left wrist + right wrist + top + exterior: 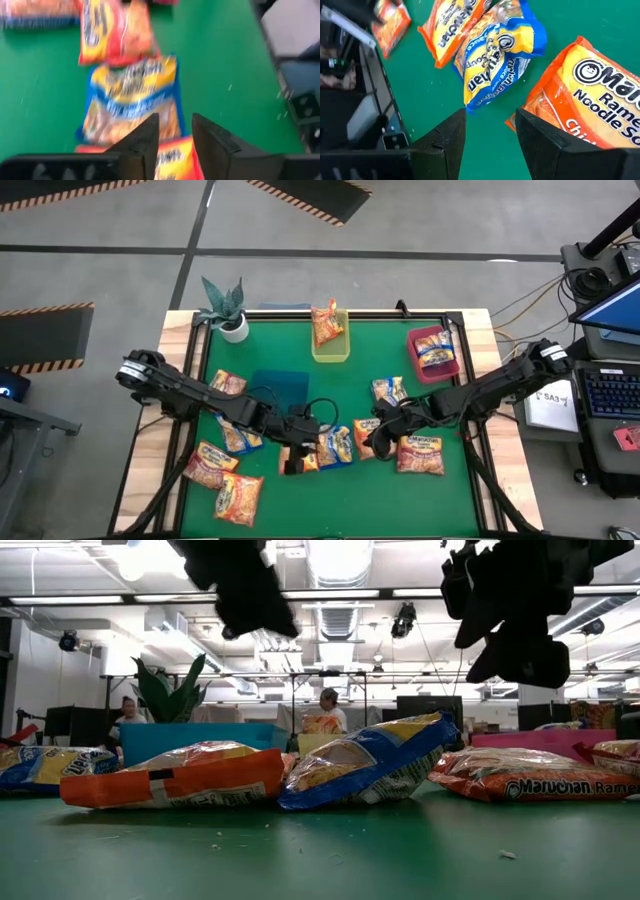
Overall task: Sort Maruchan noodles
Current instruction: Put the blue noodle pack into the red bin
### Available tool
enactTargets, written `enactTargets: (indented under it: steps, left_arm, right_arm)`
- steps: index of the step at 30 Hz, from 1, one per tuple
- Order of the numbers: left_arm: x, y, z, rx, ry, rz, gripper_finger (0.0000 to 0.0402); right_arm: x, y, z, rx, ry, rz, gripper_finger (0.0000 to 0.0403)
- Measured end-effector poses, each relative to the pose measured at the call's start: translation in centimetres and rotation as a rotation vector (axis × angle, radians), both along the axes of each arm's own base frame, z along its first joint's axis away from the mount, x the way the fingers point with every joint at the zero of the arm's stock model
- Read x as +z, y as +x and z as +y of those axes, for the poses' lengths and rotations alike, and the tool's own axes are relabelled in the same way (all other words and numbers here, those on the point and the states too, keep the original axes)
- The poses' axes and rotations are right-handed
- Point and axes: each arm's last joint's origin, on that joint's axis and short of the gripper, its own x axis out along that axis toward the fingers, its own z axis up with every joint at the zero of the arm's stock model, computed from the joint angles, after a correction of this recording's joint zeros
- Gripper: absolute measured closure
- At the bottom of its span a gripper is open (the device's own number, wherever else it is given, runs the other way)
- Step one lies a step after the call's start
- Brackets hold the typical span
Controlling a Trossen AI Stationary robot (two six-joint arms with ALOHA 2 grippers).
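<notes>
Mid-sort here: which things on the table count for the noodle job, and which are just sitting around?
Part of the job:
- loose noodle packets on the green mat
- yellow bin, holding one packet
- red bin, holding one packet
- blue bin
- left gripper and right gripper, both open over the middle packets

Just lying about:
- potted plant

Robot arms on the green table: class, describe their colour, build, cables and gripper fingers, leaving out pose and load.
Both arms are dark, near black, built of slim jointed segments. The left gripper and right gripper each have two flat, wedge-shaped black fingers. A thin black cable loops near the left wrist. No markings are readable.
</notes>
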Motion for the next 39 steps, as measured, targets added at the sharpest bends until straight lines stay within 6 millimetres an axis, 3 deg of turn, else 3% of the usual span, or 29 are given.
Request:
enactTargets:
  steps: [5, 15, 29, 39]
  left_arm:
    - [-1.5, 0.8, -0.8, -0.034, 0.022, -0.026, 0.0275]
    - [-5.5, 1.8, -1.0, -0.021, 0.106, 0.072, 0.0285]
    - [-6.4, 1.6, -0.9, -0.027, 0.120, 0.102, 0.0293]
    - [-6.6, 1.3, -1.1, -0.045, 0.141, 0.103, 0.0293]
  right_arm:
    - [-1.0, 0.6, 0.1, -0.061, 0.001, 0.025, 0.0215]
    - [-3.1, 2.6, 0.0, -0.119, 0.045, 0.010, 0.0164]
    - [-5.4, 5.4, -0.1, -0.130, 0.013, 0.059, 0.0161]
    - [-6.0, 8.5, 0.2, -0.101, -0.023, 0.053, 0.0168]
